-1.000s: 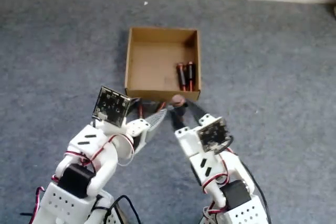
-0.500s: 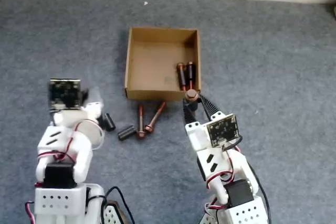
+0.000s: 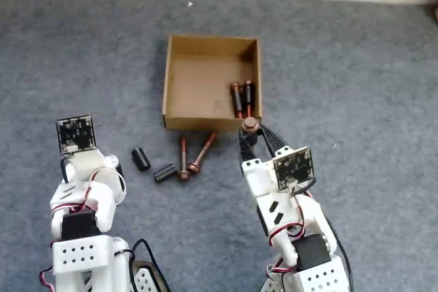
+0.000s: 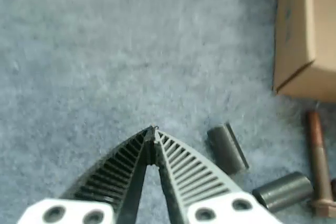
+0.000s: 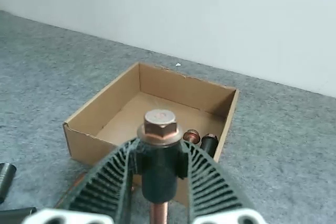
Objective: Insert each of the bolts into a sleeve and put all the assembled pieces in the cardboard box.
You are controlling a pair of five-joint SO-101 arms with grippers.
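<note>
The cardboard box (image 3: 179, 80) holds two assembled pieces (image 3: 241, 99) by its near right wall. My right gripper (image 3: 252, 136) is shut on a black sleeve with a copper bolt (image 5: 159, 125) through it, held upright just in front of the box's (image 5: 124, 97) near wall. Two loose sleeves (image 3: 140, 158) (image 3: 164, 172) and two bare bolts (image 3: 183, 157) (image 3: 202, 152) lie on the carpet before the box. My left arm (image 3: 85, 176) stands back at the left. Its gripper (image 4: 152, 136) is shut and empty, with a sleeve (image 4: 227, 148) close beside it.
Grey carpet (image 3: 356, 100) covers the whole surface, with open floor left and right of the box. A pale wall (image 5: 210, 19) runs behind the box. The box corner (image 4: 294, 72) lies beyond the loose sleeves and a bolt (image 4: 317, 161).
My left arm has drawn back from the middle to the left, uncovering the loose bolts and sleeves. The right gripper has carried its sleeved bolt slightly right, up to the box's near wall.
</note>
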